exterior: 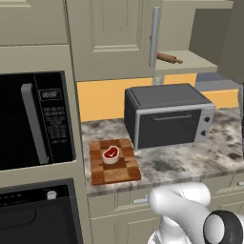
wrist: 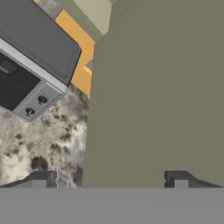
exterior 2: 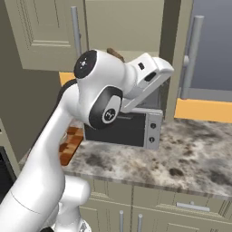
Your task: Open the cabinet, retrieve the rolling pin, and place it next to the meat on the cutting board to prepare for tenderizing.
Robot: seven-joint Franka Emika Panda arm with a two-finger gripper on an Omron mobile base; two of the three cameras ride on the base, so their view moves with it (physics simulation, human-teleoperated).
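Observation:
The cabinet's right door stands swung out, and its left door is shut. Inside, the brown rolling pin lies on the lower shelf; one end of the rolling pin peeks above my arm. On the counter's left end, the checkered cutting board carries the meat. My gripper is open and holds nothing. The door's flat beige face looms close in front of it. My hand hovers above the toaster oven, just left of that door.
A dark toaster oven stands on the marble counter right of the board, below the shelf. A black microwave is built in at the left, with an oven beneath. The door's long silver handle sticks out at the right.

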